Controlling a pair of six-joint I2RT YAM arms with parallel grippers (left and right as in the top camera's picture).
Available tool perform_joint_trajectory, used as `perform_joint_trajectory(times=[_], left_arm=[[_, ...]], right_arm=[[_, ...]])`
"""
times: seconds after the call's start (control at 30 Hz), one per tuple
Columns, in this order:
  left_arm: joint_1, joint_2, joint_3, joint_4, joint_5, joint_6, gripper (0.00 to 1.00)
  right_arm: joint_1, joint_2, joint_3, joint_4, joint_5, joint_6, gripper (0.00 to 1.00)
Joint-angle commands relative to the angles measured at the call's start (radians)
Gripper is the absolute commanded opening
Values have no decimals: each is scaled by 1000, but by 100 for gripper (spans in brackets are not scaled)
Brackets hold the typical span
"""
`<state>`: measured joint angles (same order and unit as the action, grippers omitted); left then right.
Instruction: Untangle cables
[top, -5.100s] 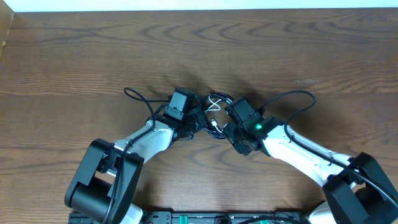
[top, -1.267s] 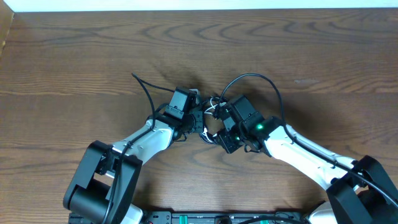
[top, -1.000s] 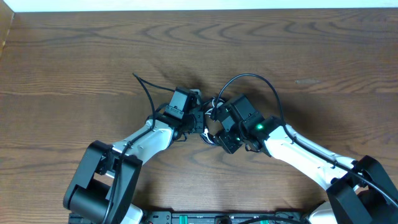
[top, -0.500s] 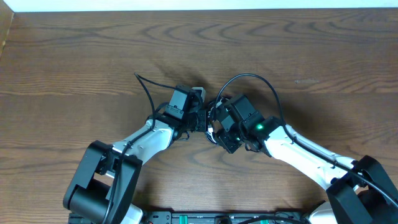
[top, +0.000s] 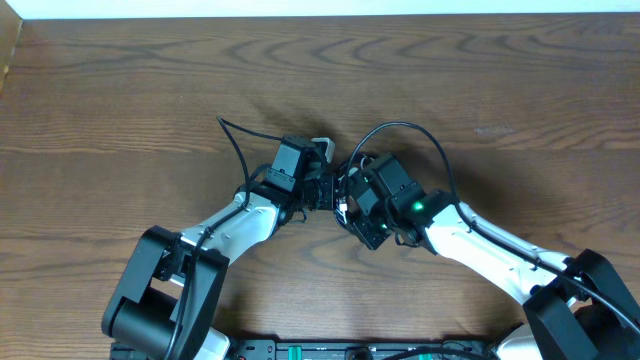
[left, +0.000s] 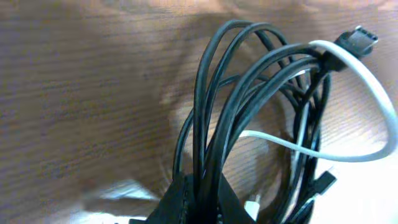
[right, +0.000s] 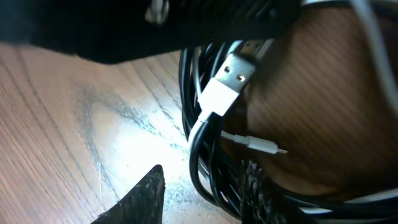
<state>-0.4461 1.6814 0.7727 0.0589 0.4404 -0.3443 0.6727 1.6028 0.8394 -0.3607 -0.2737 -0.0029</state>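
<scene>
While pinched in left tool (left: 194, 202), cables (left: 214, 106) far from table (top: 150, 90) edges, right tool (right: 199, 190) spread astride them

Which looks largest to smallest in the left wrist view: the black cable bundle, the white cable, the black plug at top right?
1. black cable bundle
2. white cable
3. black plug
The plug seems farther from the camera, so its true size is unsure.

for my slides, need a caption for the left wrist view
Black cables bunched in the shut left jaws, white cable looped through them, over a wooden table.
</scene>
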Motion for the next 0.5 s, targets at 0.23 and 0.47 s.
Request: perform_joint_trajectory(times=[0.23,0.47], left_arm=[[2,4,-5,30,50,-35,7],[2,4,-5,30,50,-35,7]], right_arm=[[10,8,-70,76,-2,51,35],[10,8,-82,82,23,59,1]])
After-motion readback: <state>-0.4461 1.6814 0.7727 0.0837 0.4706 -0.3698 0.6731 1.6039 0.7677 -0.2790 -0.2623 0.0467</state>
